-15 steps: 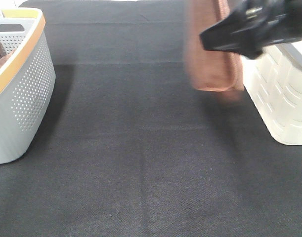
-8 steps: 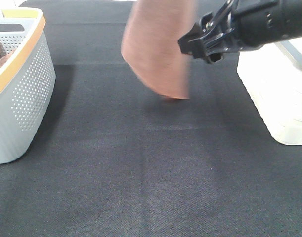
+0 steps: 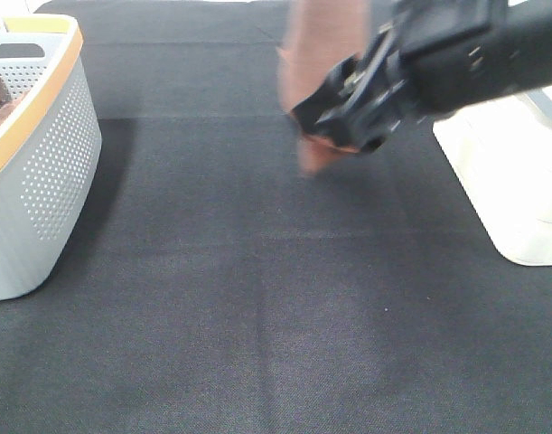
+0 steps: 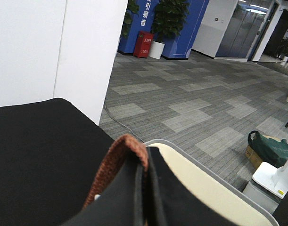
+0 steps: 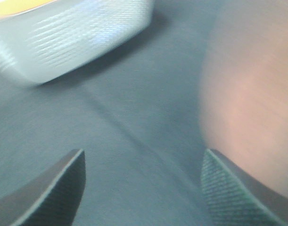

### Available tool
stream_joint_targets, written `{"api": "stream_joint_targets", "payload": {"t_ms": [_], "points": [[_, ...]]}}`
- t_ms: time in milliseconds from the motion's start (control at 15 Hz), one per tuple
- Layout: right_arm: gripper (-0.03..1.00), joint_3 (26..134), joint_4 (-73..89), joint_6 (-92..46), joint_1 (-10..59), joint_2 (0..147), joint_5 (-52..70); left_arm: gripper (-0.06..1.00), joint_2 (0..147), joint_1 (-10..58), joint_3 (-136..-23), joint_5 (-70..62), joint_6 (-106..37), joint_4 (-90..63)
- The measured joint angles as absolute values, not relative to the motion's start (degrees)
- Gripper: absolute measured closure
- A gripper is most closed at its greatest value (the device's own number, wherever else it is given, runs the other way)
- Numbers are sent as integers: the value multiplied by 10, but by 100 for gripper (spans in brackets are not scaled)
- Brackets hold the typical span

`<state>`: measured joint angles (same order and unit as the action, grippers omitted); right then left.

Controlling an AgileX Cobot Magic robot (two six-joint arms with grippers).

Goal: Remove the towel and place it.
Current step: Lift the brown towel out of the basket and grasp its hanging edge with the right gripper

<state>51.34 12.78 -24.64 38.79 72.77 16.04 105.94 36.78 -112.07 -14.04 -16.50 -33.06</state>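
towel hangs over desk, fold pinched in left pincer | right pincer spread just beside it | likely light, limp; you'd grip a hem corner

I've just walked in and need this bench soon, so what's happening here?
The left gripper is shut on the reddish-brown microfibre towel, which hangs above the black table. The right gripper is open beside the towel, gripping nothing. The towel has not been set down yet.
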Motion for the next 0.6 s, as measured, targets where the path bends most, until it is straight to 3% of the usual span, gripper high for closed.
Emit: {"api": "stream_joint_targets", "payload": {"t_ms": [467, 600], "points": [[33, 520, -86, -112, 395, 767, 143, 94, 1060, 368, -1121, -190, -117, -321], [33, 561, -121, -58, 395, 777, 262, 94, 1060, 368, -1121, -228, -89, -272]]}}
